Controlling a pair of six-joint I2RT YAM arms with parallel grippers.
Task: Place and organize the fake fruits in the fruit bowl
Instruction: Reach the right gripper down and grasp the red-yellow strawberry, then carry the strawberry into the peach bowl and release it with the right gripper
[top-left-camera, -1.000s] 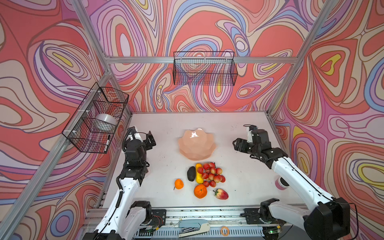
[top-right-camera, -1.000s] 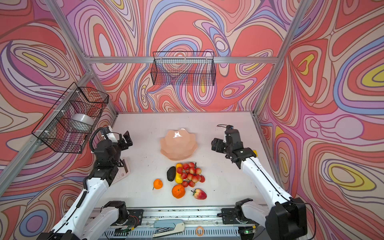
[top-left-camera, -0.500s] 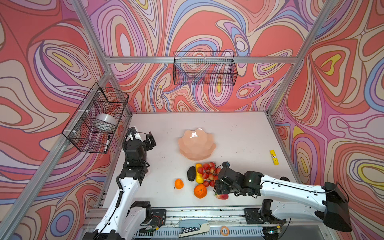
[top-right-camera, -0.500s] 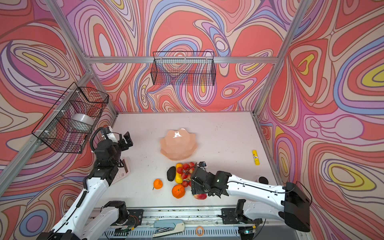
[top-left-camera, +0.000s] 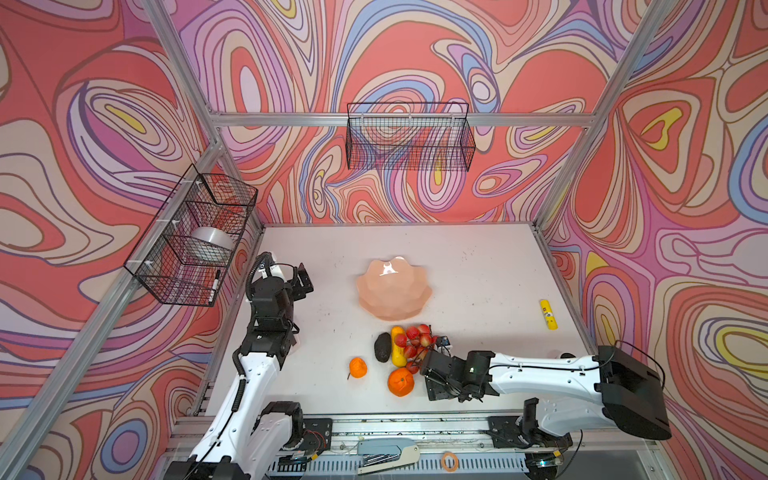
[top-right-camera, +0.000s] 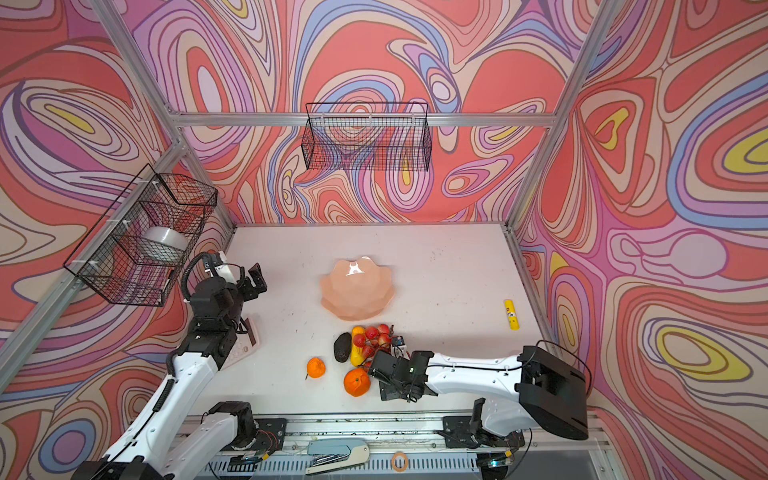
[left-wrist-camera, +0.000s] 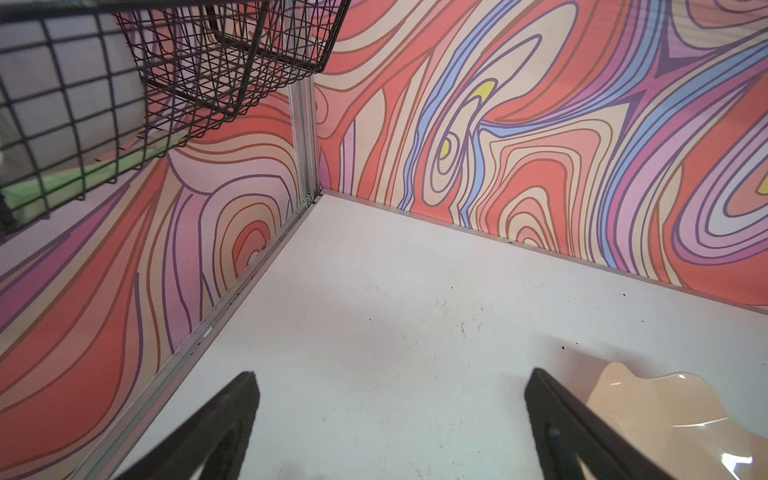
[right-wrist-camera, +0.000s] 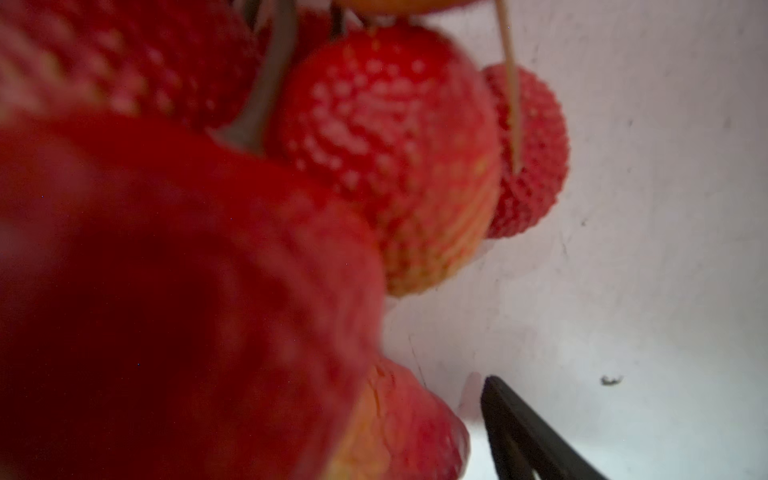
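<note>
The peach-pink fruit bowl stands mid-table, its rim also in the left wrist view. In front of it lie the fake fruits: red berries, a long yellow fruit, an avocado, a small orange and a bigger orange. My right gripper lies low beside the bigger orange, open around the red strawberry. One of its fingers shows, a little apart from the fruit. My left gripper hovers open and empty, left of the bowl.
A yellow marker tube lies near the right wall. Black wire baskets hang on the back wall and the left wall, the left one holding a white bowl. A stapler rests on the front rail.
My right arm has swung from the back right down to the front, onto the fruits, and covered the strawberry. Its jaws have narrowed a little. The left arm has not moved.
</note>
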